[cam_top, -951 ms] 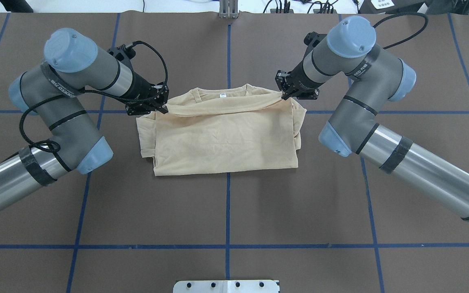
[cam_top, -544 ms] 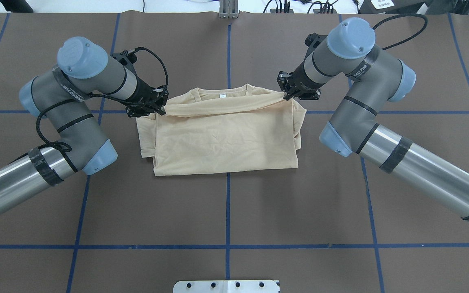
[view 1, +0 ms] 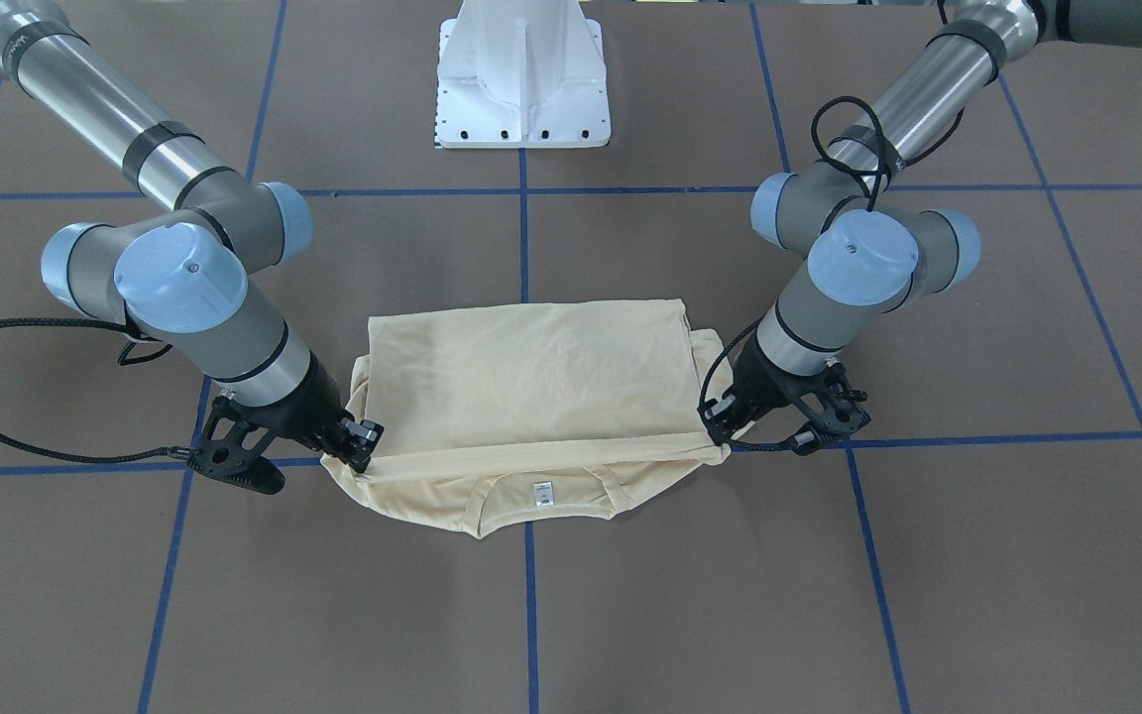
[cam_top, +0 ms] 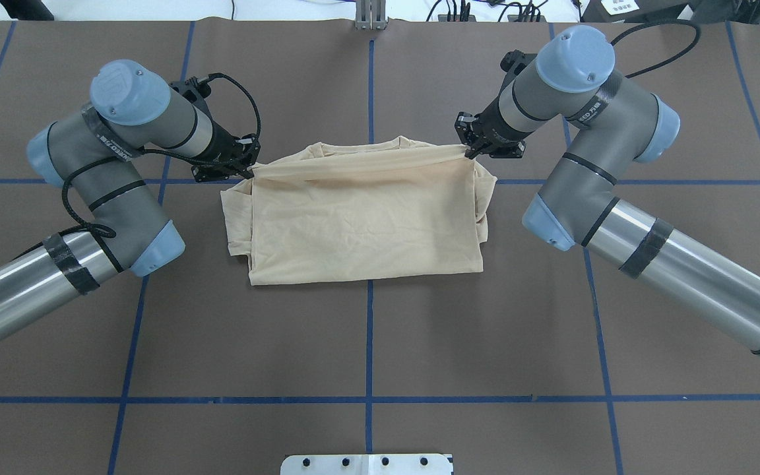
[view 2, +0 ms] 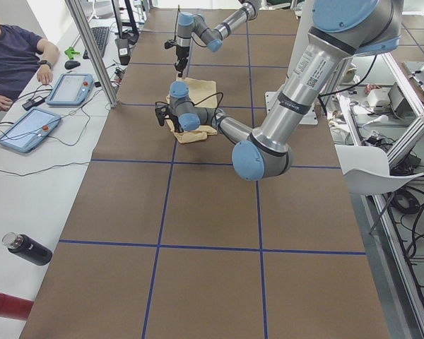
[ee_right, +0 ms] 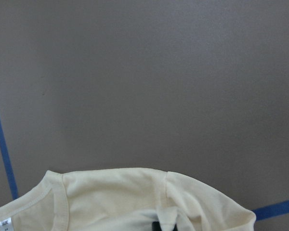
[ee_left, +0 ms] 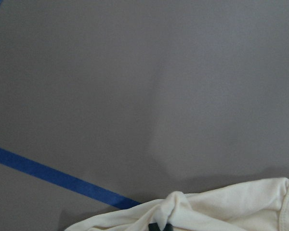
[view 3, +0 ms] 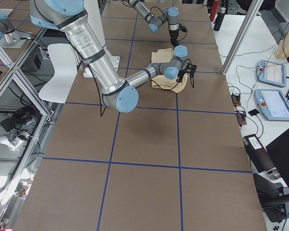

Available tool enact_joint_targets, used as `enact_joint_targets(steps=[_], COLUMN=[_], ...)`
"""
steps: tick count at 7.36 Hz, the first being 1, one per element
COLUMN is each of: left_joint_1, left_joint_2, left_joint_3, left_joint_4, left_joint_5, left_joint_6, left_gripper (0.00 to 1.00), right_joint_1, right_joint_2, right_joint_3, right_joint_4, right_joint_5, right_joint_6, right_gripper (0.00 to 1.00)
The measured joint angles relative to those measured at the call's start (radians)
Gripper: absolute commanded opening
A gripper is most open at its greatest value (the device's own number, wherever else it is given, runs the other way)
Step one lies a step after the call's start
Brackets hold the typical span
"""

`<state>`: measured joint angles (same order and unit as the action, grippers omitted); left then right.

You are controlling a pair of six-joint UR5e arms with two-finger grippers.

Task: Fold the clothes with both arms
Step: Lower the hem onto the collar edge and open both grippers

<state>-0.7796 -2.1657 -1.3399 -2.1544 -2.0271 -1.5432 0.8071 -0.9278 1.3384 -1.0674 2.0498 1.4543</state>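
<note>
Brown table (cam_top: pixel 367 343), with the shirt (cam_top: pixel 367 218) lying half folded at its far middle. I have the left gripper (cam_top: pixel 248 173) and right gripper (cam_top: pixel 471 153) each clenched on a hem corner, pulling the edge taut so it lands square. Since half a second ago the edge has moved nearer the collar (cam_top: pixel 401 140), hiding the label (view 1: pixel 542 493) from overhead.

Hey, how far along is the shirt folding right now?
Done: the T-shirt has its sleeves tucked in at the sides and its lower half doubled up over the body. In hand: the left gripper and right gripper each pinch a corner of that folded-over edge, just short of the collar. Left: lay the edge down, let go, perhaps fold once more.
</note>
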Motion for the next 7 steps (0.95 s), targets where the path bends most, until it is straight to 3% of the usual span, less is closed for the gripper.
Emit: enact_joint_targets(steps=[2, 3, 4, 5, 6, 7], left_joint_1=[-0.001, -0.001, -0.001, -0.001, -0.001, -0.002], left_joint_2=[-0.022, -0.030, -0.032, -0.033, -0.033, -0.031], left_joint_3=[0.001, 0.000, -0.001, -0.004, -0.005, -0.006], left_joint_4=[-0.001, -0.001, -0.001, -0.001, -0.001, 0.001], left_joint_5=[0.000, -0.001, -0.001, -0.001, -0.001, -0.001], left_joint_6=[-0.008, -0.009, -0.009, -0.007, -0.003, -0.001], left_gripper=[0.00, 0.12, 0.77, 0.99, 1.00, 1.00], right_joint_1=[0.001, 0.001, 0.000, 0.000, 0.001, 0.003], right_joint_2=[0.003, 0.005, 0.006, 0.004, 0.001, 0.001], right_joint_3=[0.001, 0.001, 0.001, 0.001, -0.001, -0.005], right_joint_4=[0.001, 0.004, 0.016, 0.033, 0.043, 0.047], right_joint_5=[-0.001, -0.005, -0.010, -0.014, -0.016, -0.018], right_joint_6=[0.000, 0.000, 0.001, 0.001, 0.002, 0.002], right_gripper=[0.00, 0.00, 0.00, 0.02, 0.87, 1.00])
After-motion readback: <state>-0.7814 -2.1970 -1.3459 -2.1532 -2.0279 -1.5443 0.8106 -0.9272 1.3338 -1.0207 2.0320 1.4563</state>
